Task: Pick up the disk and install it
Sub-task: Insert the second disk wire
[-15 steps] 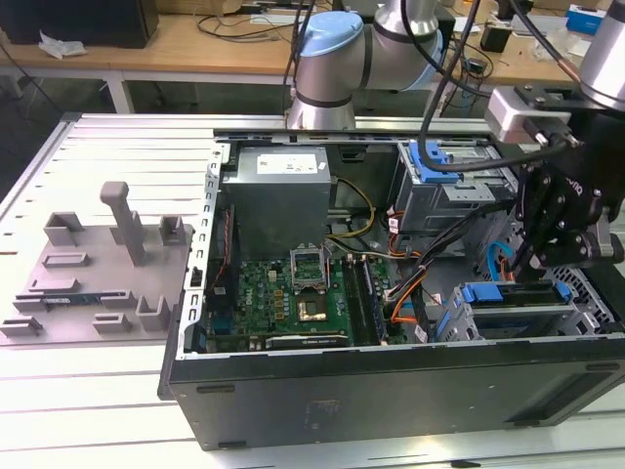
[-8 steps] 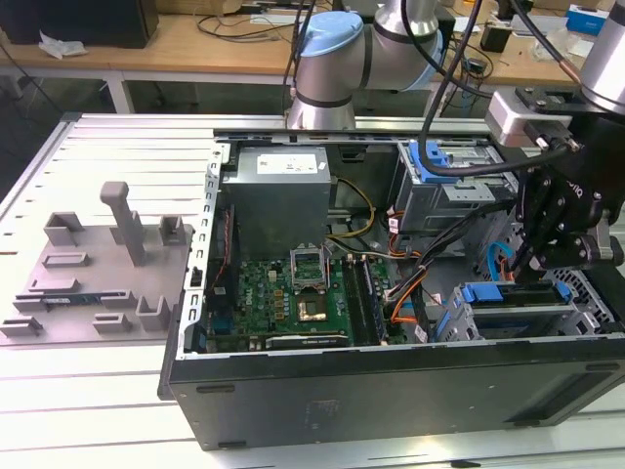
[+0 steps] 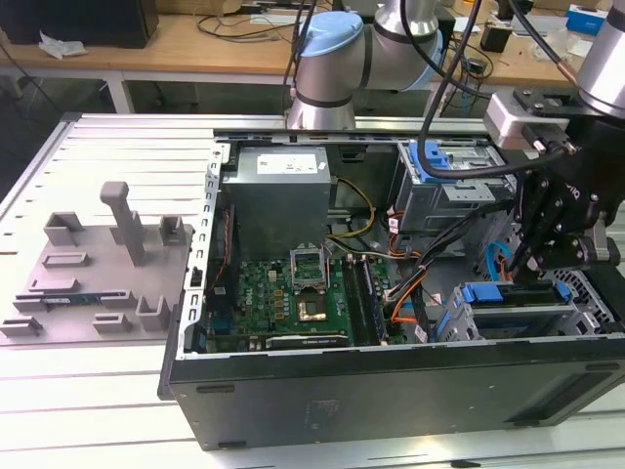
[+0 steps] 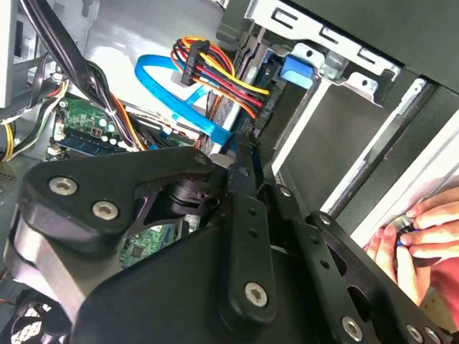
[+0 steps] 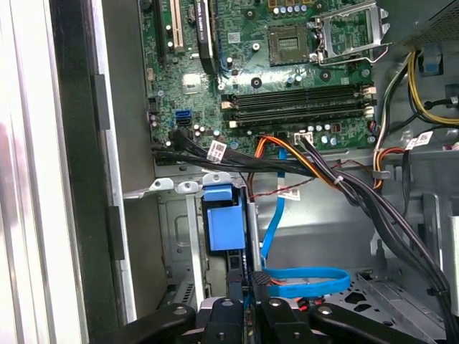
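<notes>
Seating the disk (image 5: 239,287) edge-on into the drive bay (image 5: 179,244) looks like the step in hand: the claw (image 5: 247,315) pinches its top edge, fingers closed on it (most of the drive is hidden below). Pressing straight down seems called for; blue cable (image 5: 308,278) lies just beside the claw.
</notes>
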Controlling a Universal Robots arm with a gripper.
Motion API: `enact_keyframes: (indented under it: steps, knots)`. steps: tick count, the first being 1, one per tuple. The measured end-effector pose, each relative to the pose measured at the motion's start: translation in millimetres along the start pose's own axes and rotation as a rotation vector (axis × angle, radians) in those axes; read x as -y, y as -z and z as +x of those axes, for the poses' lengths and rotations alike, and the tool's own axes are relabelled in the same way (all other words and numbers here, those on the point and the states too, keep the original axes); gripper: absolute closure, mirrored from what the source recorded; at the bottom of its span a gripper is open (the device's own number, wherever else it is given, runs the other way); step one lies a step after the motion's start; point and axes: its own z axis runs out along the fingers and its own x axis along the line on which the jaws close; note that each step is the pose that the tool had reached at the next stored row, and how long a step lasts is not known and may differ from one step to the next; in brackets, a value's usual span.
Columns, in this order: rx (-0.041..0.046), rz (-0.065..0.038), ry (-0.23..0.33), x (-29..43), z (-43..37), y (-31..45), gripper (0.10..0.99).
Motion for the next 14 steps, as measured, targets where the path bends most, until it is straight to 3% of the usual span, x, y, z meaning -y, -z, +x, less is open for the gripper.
enact_keyframes:
  steps: [7, 11, 14]
  knots:
    - [0.0001, 0.0, 0.001, -0.2, -2.1, -0.7, 0.925]
    - [0.0101, -0.001, 0.002, -0.1, -1.5, -1.5, 0.925]
    - [0.0103, -0.001, 0.003, -0.1, -1.5, -1.6, 0.925]
